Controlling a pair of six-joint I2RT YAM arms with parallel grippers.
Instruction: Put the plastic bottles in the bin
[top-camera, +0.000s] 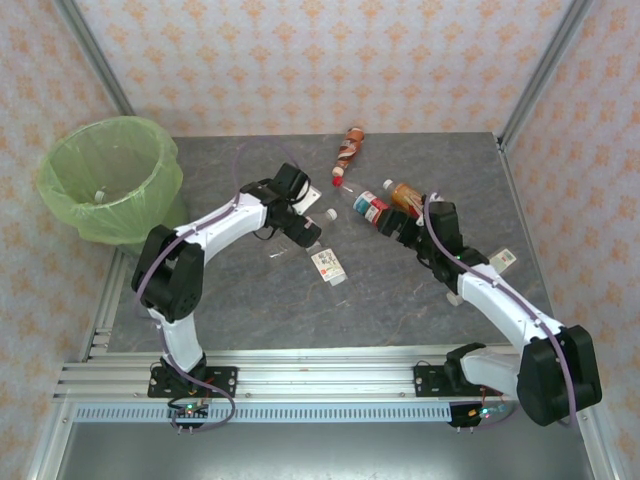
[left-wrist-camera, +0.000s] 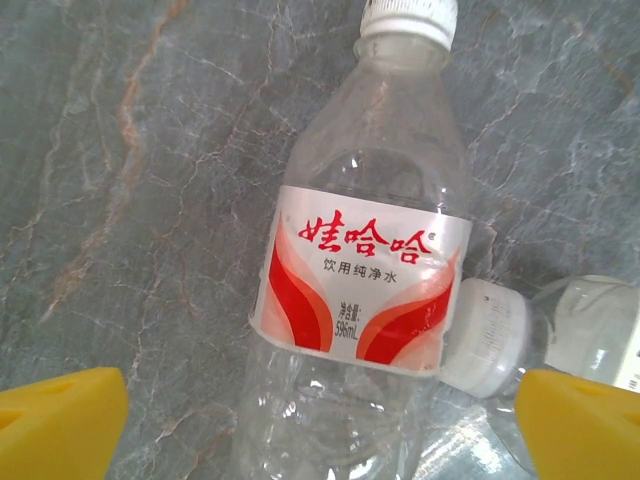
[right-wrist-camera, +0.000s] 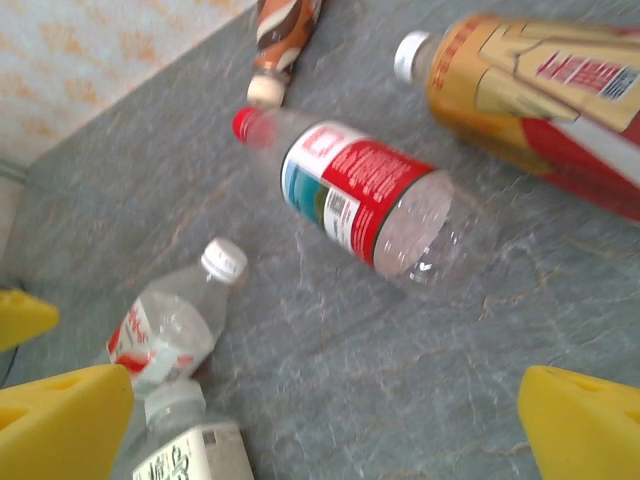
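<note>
Bin (top-camera: 120, 222) at upper left of the top view, beside the table (top-camera: 400, 300). On the table, lying down: first bottle (top-camera: 348, 148) at upper centre; second bottle (top-camera: 370, 207) and third bottle (top-camera: 405, 195) side by side to its lower right; fourth bottle (top-camera: 327, 265) near mid-frame, lower left of those two.

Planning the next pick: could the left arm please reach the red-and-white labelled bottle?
Probably yes: the left gripper is open above that bottle; a neighbouring cap beside it may crowd one finger.
</note>
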